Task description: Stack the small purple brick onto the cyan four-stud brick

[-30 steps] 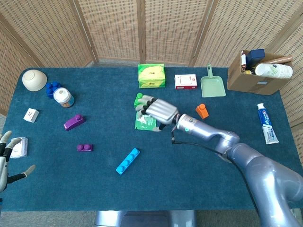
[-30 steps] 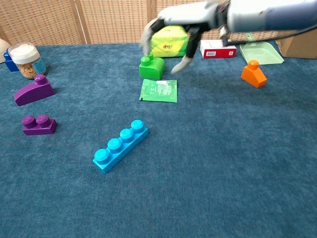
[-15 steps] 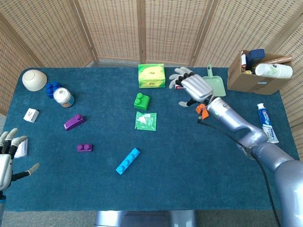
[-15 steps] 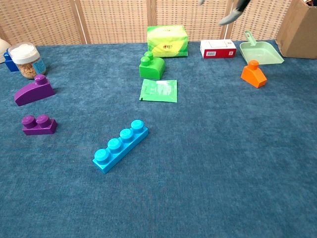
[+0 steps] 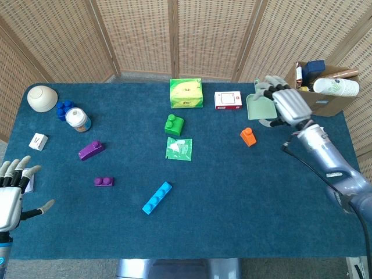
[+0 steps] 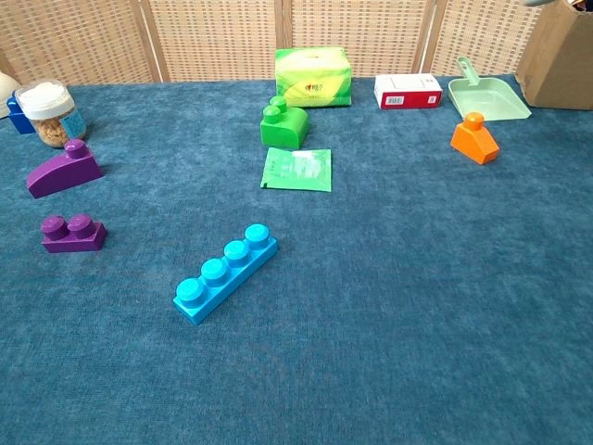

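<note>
Covering whole scene: blue table [image 5: 232, 221]. Hovering at 2 o'clock over green dustpan [image 5: 261, 107]: right hand [image 5: 285, 104], fingers apart, gripping nothing. Poking in at 8 o'clock edge: left hand [image 5: 11, 195], fingers spread, empty. Lying flat near centre, toward 7 o'clock: cyan four-stud brick [image 6: 225, 272], diagonal, nothing stacked on it. Sitting at 9 o'clock of cyan brick, well apart: small purple brick [image 6: 72, 233], untouched. At 12 o'clock of cyan brick: green packet [image 6: 297, 170].

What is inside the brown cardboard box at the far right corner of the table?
The cardboard box holds a white paper cup stack and a dark blue item; anything deeper is hidden.
</note>
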Robot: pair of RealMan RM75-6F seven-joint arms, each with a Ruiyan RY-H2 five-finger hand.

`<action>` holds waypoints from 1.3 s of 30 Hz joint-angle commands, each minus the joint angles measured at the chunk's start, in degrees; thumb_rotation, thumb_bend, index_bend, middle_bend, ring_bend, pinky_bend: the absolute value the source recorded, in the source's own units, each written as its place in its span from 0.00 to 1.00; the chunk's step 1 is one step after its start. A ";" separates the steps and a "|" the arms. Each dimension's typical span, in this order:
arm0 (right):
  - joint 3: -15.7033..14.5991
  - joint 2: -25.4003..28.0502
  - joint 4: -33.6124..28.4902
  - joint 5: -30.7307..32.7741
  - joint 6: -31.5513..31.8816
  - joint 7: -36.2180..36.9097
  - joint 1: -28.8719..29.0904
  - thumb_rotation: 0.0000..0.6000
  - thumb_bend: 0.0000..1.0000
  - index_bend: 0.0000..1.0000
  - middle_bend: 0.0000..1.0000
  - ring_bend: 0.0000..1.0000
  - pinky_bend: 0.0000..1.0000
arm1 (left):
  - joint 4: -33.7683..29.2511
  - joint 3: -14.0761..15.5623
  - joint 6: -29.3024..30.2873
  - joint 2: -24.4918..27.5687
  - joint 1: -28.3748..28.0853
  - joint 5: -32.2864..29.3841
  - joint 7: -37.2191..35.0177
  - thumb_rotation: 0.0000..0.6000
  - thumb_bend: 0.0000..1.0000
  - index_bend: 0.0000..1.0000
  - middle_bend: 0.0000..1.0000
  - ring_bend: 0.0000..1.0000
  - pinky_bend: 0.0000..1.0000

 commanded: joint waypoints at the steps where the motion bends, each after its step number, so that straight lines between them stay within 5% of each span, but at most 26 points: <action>1: 0.39 2.51 -3.44 1.61 1.78 -1.62 -3.46 1.00 0.20 0.35 0.20 0.05 0.07 | 0.11 0.05 -0.18 -0.01 -0.23 0.22 -0.11 0.81 0.11 0.21 0.08 0.00 0.00; 24: -0.10 13.18 -26.85 9.82 13.56 -19.15 -24.36 1.00 0.19 0.35 0.20 0.08 0.11 | 1.43 0.57 -4.53 1.05 -4.59 3.73 -0.91 0.81 0.11 0.23 0.10 0.00 0.00; 39: 1.47 14.78 -32.23 9.70 20.95 -23.26 -33.06 1.00 0.19 0.35 0.19 0.08 0.11 | 2.21 2.21 -8.96 3.53 -8.14 6.98 -0.05 0.81 0.11 0.24 0.11 0.00 0.00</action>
